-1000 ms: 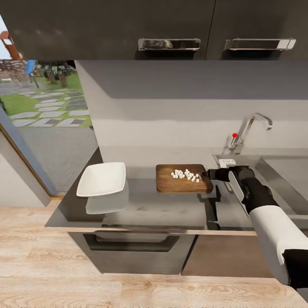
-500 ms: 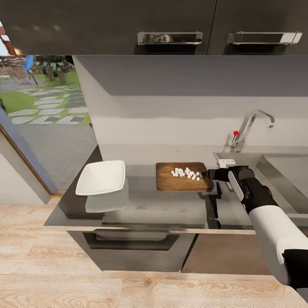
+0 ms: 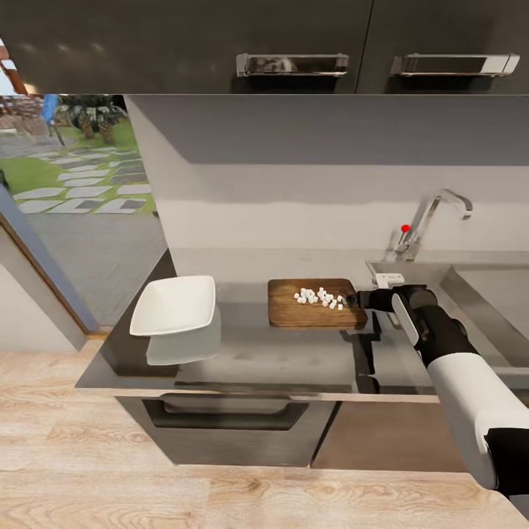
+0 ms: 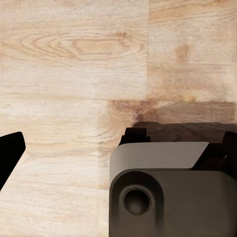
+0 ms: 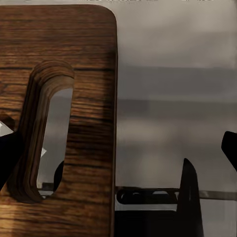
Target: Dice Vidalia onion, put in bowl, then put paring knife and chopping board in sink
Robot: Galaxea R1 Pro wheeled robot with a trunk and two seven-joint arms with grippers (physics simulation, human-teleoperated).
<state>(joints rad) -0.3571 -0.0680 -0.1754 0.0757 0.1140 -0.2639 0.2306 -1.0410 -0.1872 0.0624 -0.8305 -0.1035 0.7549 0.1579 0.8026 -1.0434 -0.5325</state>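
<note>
From the head view, the chopping board [image 3: 316,304] lies mid-frame on the tabletop [image 3: 279,353], diced onion [image 3: 319,297] scattered on it, the bowl [image 3: 175,306] well to its left. The right end effector [image 3: 355,298] sits at the board's right edge; I cannot tell whether it is clenched. The right wrist view shows the board's handle slot [image 5: 49,131] close up. The left wrist view shows wooden floor [image 4: 74,74], with the left end effector's state unclear.

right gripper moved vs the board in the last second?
No. The right gripper sits at the chopping board edge nearest the tap, as before; only the camera shifted.
</note>
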